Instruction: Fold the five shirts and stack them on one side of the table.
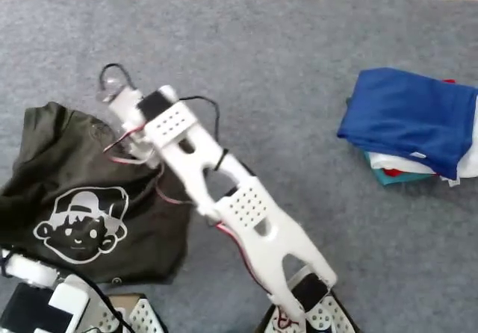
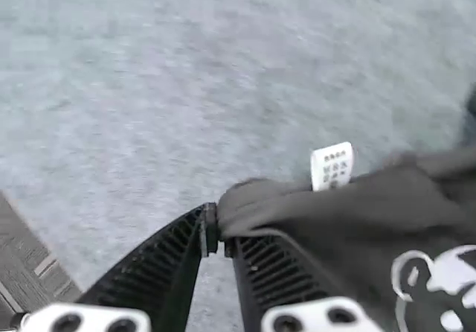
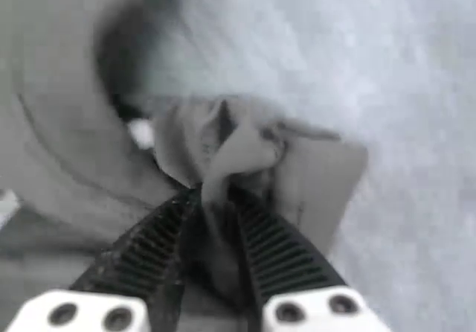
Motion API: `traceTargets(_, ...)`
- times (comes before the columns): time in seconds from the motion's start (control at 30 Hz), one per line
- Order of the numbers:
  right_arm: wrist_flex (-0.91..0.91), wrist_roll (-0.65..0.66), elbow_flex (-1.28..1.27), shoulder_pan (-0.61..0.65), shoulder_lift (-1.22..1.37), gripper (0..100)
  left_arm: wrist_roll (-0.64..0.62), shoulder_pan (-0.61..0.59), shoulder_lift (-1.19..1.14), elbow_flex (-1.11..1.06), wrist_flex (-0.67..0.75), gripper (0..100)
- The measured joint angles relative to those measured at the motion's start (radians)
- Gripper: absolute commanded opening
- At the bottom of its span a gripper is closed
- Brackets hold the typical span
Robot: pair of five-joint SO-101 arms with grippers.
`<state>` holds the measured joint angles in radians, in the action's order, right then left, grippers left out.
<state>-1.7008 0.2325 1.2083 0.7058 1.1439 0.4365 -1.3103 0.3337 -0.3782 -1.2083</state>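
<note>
**Both tools clamped on the dark shirt, four shirts already stacked**

The dark shirt (image 1: 82,198) lies spread and somewhat rumpled on the grey surface (image 1: 299,64). It is face up, so its white cartoon-head print (image 1: 78,228) can be seen.

My left tool (image 2: 214,235) is closed on the shirt at the corner of its hem. The two ribbed black fingers (image 2: 160,269) meet at their tips with a fold of the dark cloth pinched between them. A small white label (image 2: 332,166) stands up from the cloth just beside that pinch. From above, this arm sits low at the shirt's near left corner.

My right tool (image 3: 216,198) is also closed on the dark shirt. Its fingers hold a bunched ridge of cloth that rises up between them. In the high view my white right arm (image 1: 231,198) reaches slantwise across the shirt's right edge. Its wrist is over the shirt's upper right part, near the collar end.

Well apart from the dark shirt, past its right side and across a stretch of bare surface, sits the stack of folded shirts (image 1: 418,161). A blue shirt (image 1: 407,116) lies on top and covers most of it. White, teal and a sliver of red show at the edges beneath it. The dark shirt touches nothing in that stack.
</note>
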Motion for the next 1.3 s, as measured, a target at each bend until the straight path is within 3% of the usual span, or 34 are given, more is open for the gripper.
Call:
traceTargets(0.2,-0.055,0.025,-0.098,-0.170,-0.054,1.3,-0.008,0.118,-0.005,-0.052,0.000,3)
traceTargets(0.37,-0.055,0.061,-0.422,-0.350,-0.256,1.3,-0.008,0.226,-0.063,-0.092,0.051,3)
traceTargets(0.6,-0.055,0.279,-1.063,-0.618,-0.689,1.5,-0.008,0.341,-0.204,-0.092,0.061,3)
traceTargets(0.77,-0.055,0.549,-1.441,-0.723,-1.010,1.6,-0.008,0.390,-0.302,-0.091,0.061,3)
traceTargets(0.87,-0.055,0.729,-1.567,-0.740,-1.188,8.1,-0.008,0.407,-0.347,-0.091,0.061,3)
traceTargets(0.97,-0.055,0.779,-1.576,-0.740,-1.315,23.6,-0.008,0.408,-0.374,-0.089,0.061,3)
traceTargets(1.1,-0.055,0.747,-1.484,-0.675,-1.356,37.7,-0.008,0.408,-0.397,-0.083,0.064,3)
traceTargets(1.3,-0.057,0.563,-1.183,-0.474,-1.231,33.7,-0.008,0.407,-0.433,-0.081,0.071,3)
